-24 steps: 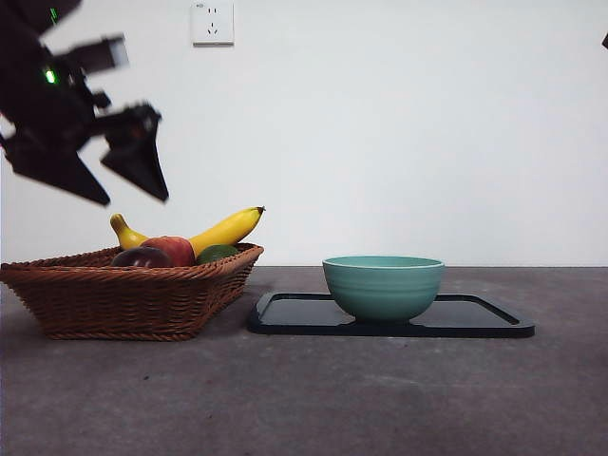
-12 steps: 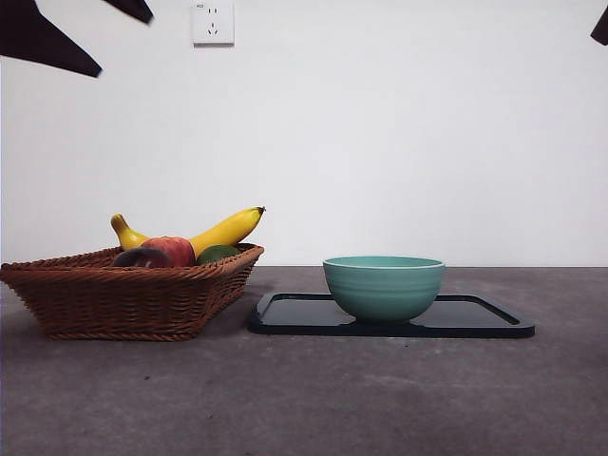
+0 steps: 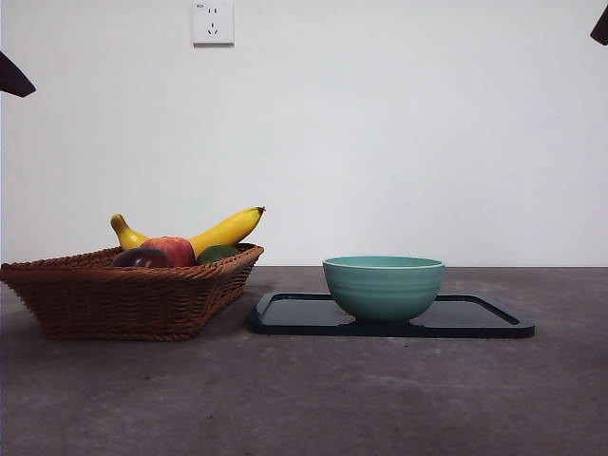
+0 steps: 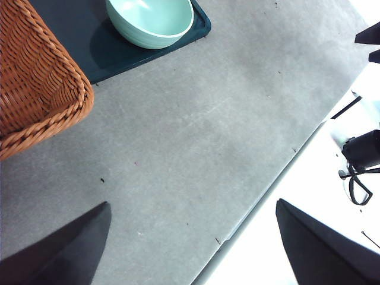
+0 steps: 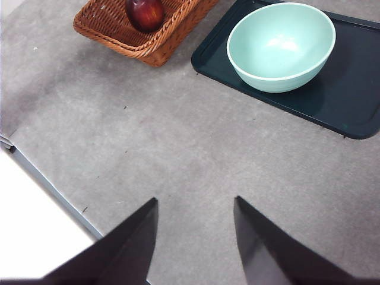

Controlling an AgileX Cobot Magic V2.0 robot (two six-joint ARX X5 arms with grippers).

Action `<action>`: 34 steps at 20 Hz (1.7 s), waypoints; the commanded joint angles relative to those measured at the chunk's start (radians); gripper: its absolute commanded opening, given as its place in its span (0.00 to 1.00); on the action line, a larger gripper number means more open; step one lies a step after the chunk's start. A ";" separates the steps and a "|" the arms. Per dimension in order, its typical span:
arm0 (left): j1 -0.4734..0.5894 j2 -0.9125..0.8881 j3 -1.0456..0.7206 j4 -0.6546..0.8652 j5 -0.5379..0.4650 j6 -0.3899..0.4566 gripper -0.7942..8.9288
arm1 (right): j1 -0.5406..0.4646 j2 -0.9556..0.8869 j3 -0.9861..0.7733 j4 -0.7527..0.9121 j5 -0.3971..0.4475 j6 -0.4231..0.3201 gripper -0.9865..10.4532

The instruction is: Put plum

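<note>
The plum (image 3: 142, 257), dark maroon and glossy, lies in the wicker basket (image 3: 123, 299) at the left, in front of a red-and-yellow apple (image 3: 174, 250). The right wrist view also shows the plum (image 5: 145, 13) in the basket (image 5: 142, 44). My left gripper (image 4: 193, 205) is open and empty, high above bare table beside the basket's corner (image 4: 41, 89). In the front view it shows only as a dark tip (image 3: 14, 78) at the upper left. My right gripper (image 5: 196, 199) is open and empty, waiting high over the near table.
A banana (image 3: 223, 231) and a dark green fruit (image 3: 218, 254) share the basket. A teal bowl (image 3: 384, 286) stands on a black tray (image 3: 475, 318) right of the basket. The table's edge (image 4: 261, 205) runs near the left gripper.
The left arm has risen from above the basket up and left, until only a tip remains at the front view's edge. The fruit, bowl and tray have not moved.
</note>
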 commanded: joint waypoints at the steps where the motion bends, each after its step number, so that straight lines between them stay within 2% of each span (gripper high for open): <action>1: -0.003 0.006 0.018 0.011 0.005 0.022 0.53 | 0.005 0.005 0.006 0.008 0.000 0.011 0.26; 6: -0.003 0.006 0.018 0.011 0.005 0.022 0.53 | 0.004 0.005 0.006 0.010 0.000 0.031 0.26; 11: -0.003 0.006 0.018 0.012 0.005 0.022 0.53 | 0.003 0.057 0.020 0.078 0.001 0.182 0.26; 13: -0.003 0.006 0.018 0.012 0.005 0.022 0.53 | -0.002 0.123 0.055 0.102 0.024 0.202 0.27; 17: -0.003 0.006 0.018 0.012 0.005 0.022 0.53 | -0.029 0.315 0.186 0.104 0.077 0.182 0.33; 26: -0.003 0.006 0.018 0.012 0.005 0.021 0.53 | -0.097 0.802 0.520 0.103 0.136 0.085 0.33; 30: -0.003 0.006 0.018 0.012 0.005 0.021 0.53 | -0.100 0.982 0.600 0.109 0.148 0.058 0.33; 34: -0.003 0.006 0.018 0.012 0.005 0.021 0.53 | -0.099 1.099 0.605 0.183 0.158 0.051 0.33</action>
